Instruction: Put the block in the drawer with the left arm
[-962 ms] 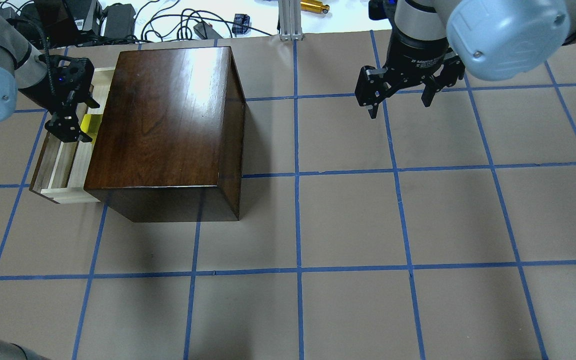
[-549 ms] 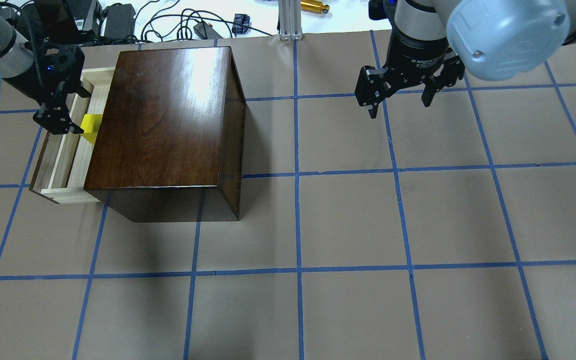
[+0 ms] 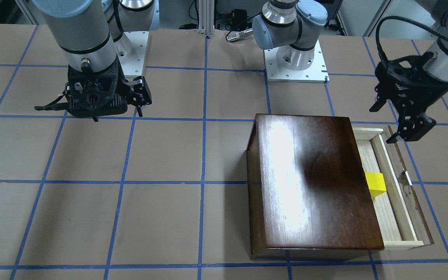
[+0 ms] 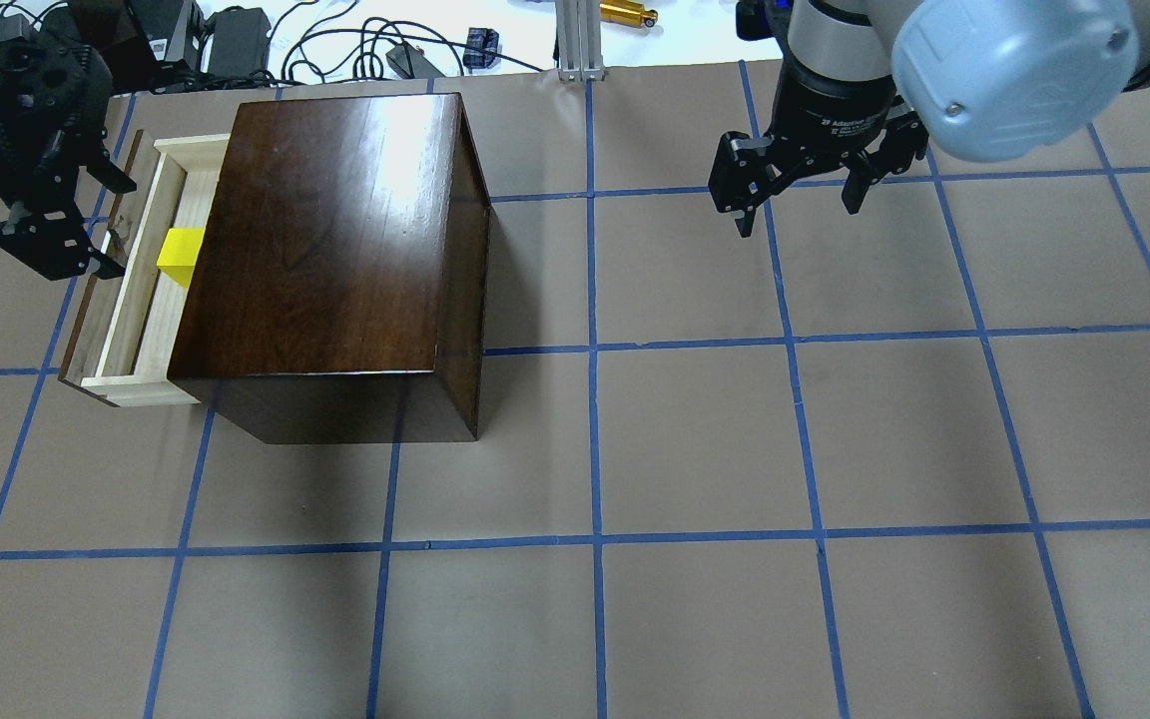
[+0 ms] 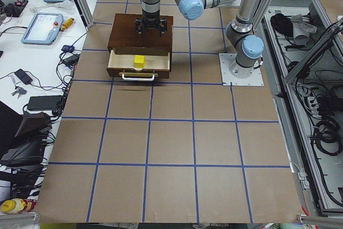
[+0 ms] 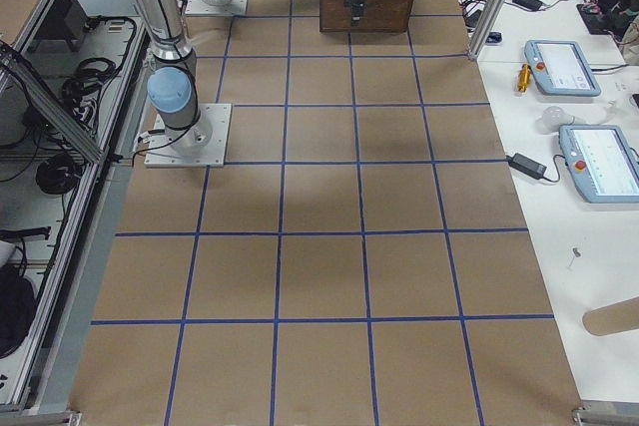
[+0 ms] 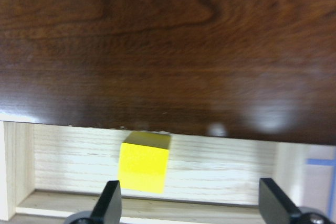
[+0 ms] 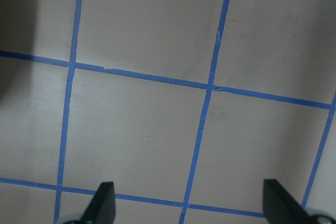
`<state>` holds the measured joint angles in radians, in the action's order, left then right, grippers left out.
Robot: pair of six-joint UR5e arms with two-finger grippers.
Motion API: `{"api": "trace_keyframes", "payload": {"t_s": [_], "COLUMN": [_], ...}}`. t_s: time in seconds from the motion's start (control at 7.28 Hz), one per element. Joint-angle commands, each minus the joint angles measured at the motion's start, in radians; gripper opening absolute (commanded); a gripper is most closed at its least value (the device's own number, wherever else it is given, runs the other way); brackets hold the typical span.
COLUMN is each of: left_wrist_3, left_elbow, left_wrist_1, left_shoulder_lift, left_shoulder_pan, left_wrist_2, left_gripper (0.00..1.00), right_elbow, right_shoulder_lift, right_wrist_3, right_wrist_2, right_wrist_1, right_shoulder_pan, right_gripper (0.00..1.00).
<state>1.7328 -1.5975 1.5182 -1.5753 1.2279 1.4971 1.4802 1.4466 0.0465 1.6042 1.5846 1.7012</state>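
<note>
block: yellow block (image 4: 179,247) sits on the drawer floor, free of any grip, right up at the box's front edge
drawer: drawer (image 4: 122,312) is pulled out from the box (image 4: 325,230); long axis runs along the box front
left hand: left hand (image 4: 121,230) has fingers spread wide and nothing between them; it hangs high above the box's front edge, not inside the tray
key relation: from the left hand the block lies outward, away from the box, and lower down; in the wrist view it sits off toward the left-side finger (image 7: 109,202), not centred
finger line: spread runs roughly along the drawer's long axis
right hand: right hand (image 4: 795,212) is spread and empty, hanging over bare surface (image 4: 695,439), well apart from the box
nearer arm: left, by a lot
task state: looks done, block is in the drawer and let go
next move (guess): the left hand only needs to clear off, up and back over the box; that way it crosses neither block nor rim
risk: low; a dip could clip the box's front edge
</note>
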Motion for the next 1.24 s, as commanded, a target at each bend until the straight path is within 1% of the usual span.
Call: {"api": "trace_keyframes", "payload": {"t_s": [0.0, 0.14, 0.41, 0.55, 0.69, 1.1], "left_wrist_3": [-0.279, -0.421, -0.887, -1.021, -1.176, -1.590], "left_elbow": [-0.009, -0.007, -0.010, -0.012, -0.012, -0.010], "left_wrist_1": [0.063, 0.062, 0.034, -0.007, -0.015, -0.030], "left_shoulder_lift": [0.060, 0.070, 0.043, 0.037, 0.029, 0.027], "left_shoulder_pan": [0.037, 0.085, 0.197, 0.258, 0.286, 0.320], "left_wrist_2": [0.000, 0.005, -0.003, 0.002, 0.002, 0.005], "left_gripper": [0.95, 0.95, 0.96, 0.98, 1.00, 1.00], "right_elbow": [0.000, 0.000, 0.000, 0.000, 0.000, 0.000], "right_shoulder_lift": [0.000, 0.000, 0.000, 0.000, 0.000, 0.000], "right_wrist_3": [-0.001, -0.001, -0.001, 0.001, 0.001, -0.001], "right_wrist_2": [0.000, 0.000, 0.000, -0.001, 0.000, 0.000], "right_wrist_1": [0.000, 0.000, 0.000, 0.000, 0.000, 0.000], "right_shoulder_pan": [0.000, 0.000, 0.000, 0.000, 0.000, 0.000], "right_gripper": [1.00, 1.00, 1.00, 1.00, 1.00, 1.00]}}
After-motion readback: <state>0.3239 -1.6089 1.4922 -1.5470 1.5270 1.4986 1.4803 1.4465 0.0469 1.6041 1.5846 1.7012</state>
